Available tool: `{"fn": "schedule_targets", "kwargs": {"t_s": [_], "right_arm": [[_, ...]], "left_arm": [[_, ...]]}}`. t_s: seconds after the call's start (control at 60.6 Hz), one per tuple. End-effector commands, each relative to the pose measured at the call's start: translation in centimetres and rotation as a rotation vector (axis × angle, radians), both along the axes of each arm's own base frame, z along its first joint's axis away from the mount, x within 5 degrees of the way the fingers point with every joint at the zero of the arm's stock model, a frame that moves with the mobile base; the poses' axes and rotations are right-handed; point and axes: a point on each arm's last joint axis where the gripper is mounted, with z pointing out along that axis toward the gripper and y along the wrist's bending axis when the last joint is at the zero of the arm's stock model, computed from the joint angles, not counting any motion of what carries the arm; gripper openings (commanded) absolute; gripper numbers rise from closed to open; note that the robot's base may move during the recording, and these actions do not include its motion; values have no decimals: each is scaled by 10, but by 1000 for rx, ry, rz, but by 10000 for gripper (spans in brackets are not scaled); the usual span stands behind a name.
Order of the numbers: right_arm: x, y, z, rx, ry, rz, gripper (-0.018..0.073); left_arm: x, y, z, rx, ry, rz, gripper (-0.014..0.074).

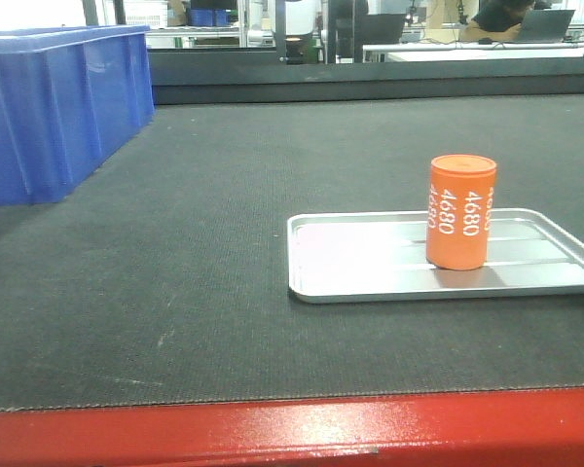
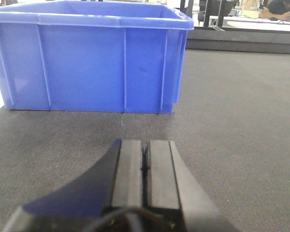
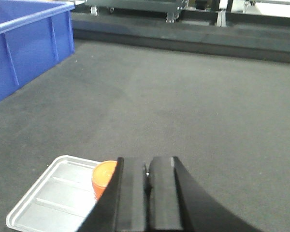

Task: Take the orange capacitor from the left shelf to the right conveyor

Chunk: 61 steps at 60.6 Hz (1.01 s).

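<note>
The orange capacitor point(image 1: 460, 211) stands upright in the silver tray point(image 1: 370, 282) on the right conveyor point(image 1: 224, 243), apparently delivered, since both grippers' jaws sit together, empty.

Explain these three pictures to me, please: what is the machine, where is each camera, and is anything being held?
This is a two-armed robot, and each picture comes from a different camera on it. The front camera looks across a dark conveyor belt with a red front edge. On the belt lie a shallow silver tray and, at the left, a big blue bin. An orange capacitor, a small cylinder printed "4680", stands upright in the tray.

The other two cameras sit on the robot's wrists, so each sees its own pincer at the bottom. The left gripper faces the bin. The right gripper hovers above the tray, the capacitor just to its left in that picture. Both pincers are shut and hold nothing.
</note>
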Motion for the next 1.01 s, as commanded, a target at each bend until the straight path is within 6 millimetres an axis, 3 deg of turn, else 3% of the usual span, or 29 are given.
{"fn": "schedule_targets", "kwargs": {"t_s": [0.0, 0.561, 0.644, 0.99], "right_arm": [[-6, -1, 22, 37, -124, 10, 54], [-14, -6, 17, 24, -152, -19, 54], [-22, -13, 4, 30, -156, -71, 54], [-62, -31, -80, 64, -229, -275, 54]], "left_arm": [[-1, 0, 10, -7, -102, 2, -127], [-1, 0, 10, -7, -102, 2, -127], [-1, 0, 10, -7, -102, 2, -127], [-1, 0, 10, -7, -102, 2, -127]]}}
